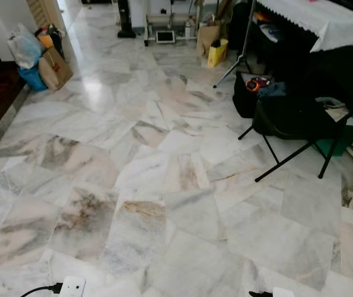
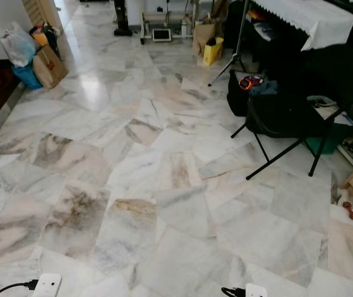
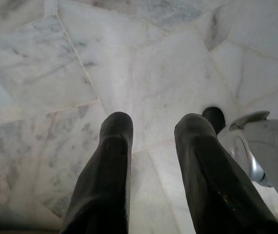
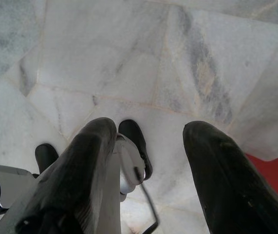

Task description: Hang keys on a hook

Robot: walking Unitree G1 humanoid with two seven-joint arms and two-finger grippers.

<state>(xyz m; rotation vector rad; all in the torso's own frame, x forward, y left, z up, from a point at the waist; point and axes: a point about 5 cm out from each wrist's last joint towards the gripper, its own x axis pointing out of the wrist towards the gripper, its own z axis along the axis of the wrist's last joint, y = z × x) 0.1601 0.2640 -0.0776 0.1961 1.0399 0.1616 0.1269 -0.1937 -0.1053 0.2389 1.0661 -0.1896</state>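
1. Keys: I cannot tell where they are, and the same goes for a hook. The left eye view looks down on a marble floor point(image 1: 164, 185). Far off on the left, a white plastic bag point(image 1: 23, 46) and a brown paper bag point(image 1: 54, 68) stand by the wall. On the right a black folding chair point(image 1: 300, 114) stands in front of a table with a white tablecloth point(image 1: 318, 18). A yellow bag point(image 1: 216, 52) sits farther back. A white part of the robot's arm with a black cable shows at the near edge.
2. The right eye view shows the same room. A small red object point(image 2: 349, 211) lies on the floor at the far right, beside a wooden edge.
3. In the left wrist view, the left gripper point(image 3: 153, 126) hangs over the marble. Its fingers are spread and nothing is between them. A silver part of the robot's body point(image 3: 265, 151) is just beside them.
4. In the right wrist view, the right gripper point(image 4: 151, 134) is likewise spread and holds nothing. It hangs over the marble, with a red shape point(image 4: 270, 168) at the picture's edge.
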